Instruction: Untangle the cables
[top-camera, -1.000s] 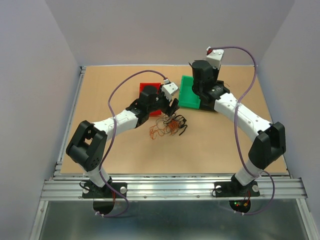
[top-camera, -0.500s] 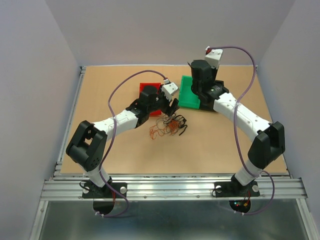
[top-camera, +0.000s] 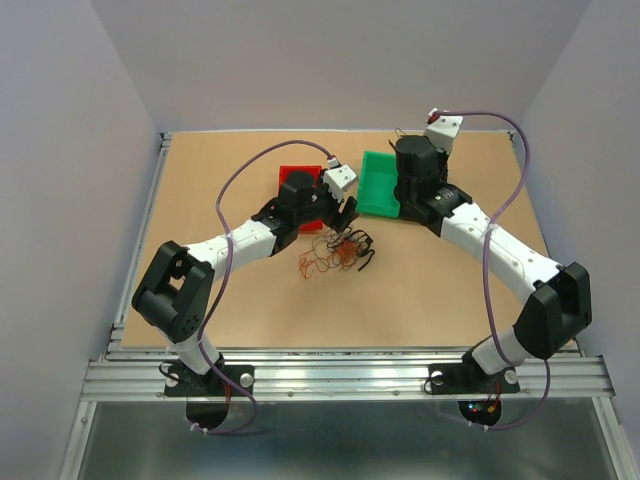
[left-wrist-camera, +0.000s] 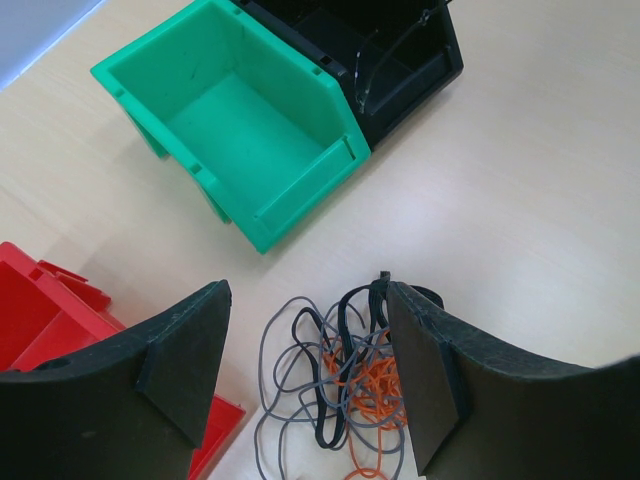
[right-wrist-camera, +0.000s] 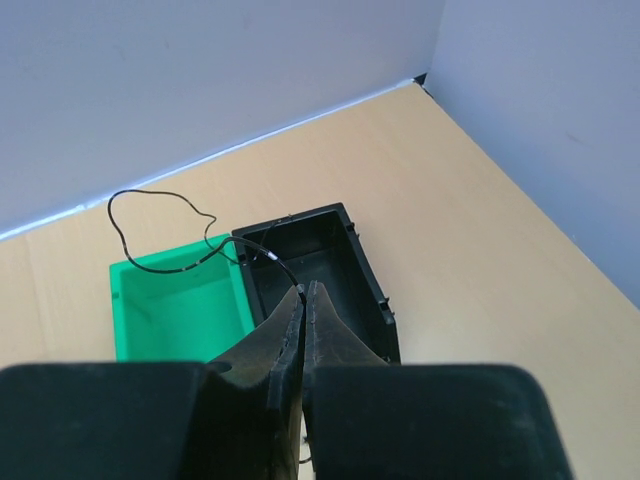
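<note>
The tan bench (top-camera: 200, 200) fills the middle of the top view. A red bin (top-camera: 300, 171) sits just above centre, with a green bin (top-camera: 378, 185) to its right, a short way apart. In the left wrist view, a black bin (left-wrist-camera: 400, 60) stands right against the green one at the upper centre. The cables (top-camera: 335, 255), a loose black, grey and orange bunch, lie at centre frame, below and between the red and green bins.

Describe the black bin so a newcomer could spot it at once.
On the table, find the green bin toward the far side. The black bin stands beside it, beneath the right gripper pinching a black wire. Only it is black; the third is a red bin.
</note>
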